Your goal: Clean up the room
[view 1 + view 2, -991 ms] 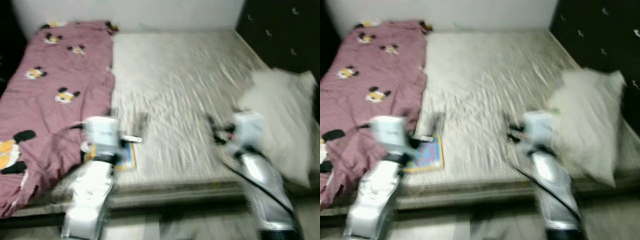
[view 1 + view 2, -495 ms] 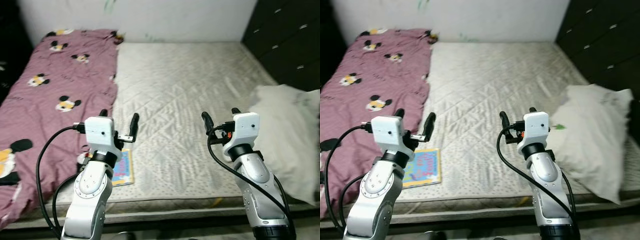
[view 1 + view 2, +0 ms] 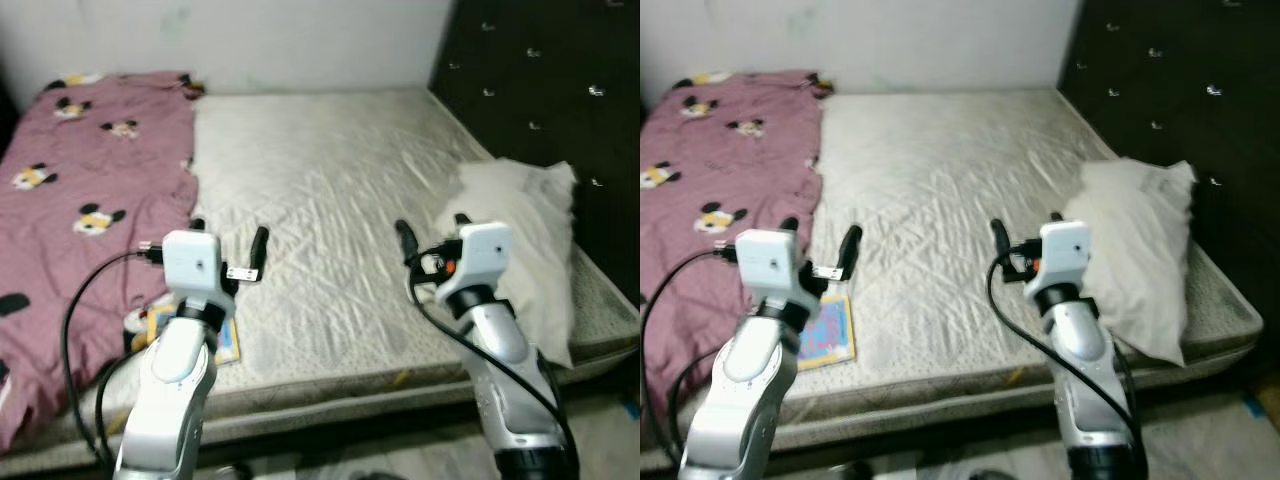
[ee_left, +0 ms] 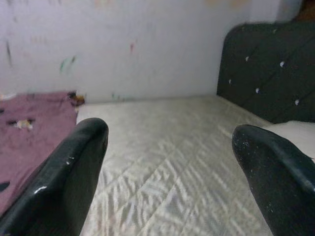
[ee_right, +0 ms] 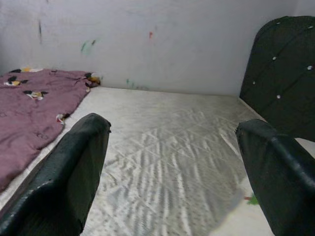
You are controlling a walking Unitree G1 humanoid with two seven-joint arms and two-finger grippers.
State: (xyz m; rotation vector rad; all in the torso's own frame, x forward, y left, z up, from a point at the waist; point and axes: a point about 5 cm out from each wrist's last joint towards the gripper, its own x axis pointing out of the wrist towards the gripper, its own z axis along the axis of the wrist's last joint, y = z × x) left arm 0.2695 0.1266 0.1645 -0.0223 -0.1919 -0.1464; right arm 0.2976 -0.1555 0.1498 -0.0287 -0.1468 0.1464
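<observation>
We face the mattress (image 3: 330, 180), left gripper (image 3: 227, 245) and right gripper (image 3: 430, 240) both spread and empty; next we likely reach for the pillow (image 3: 525, 235) or book (image 3: 215, 340).

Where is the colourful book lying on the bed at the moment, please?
The book lies flat near the mattress's front edge on the robot's left, beside the maroon blanket and below the left gripper.
</observation>
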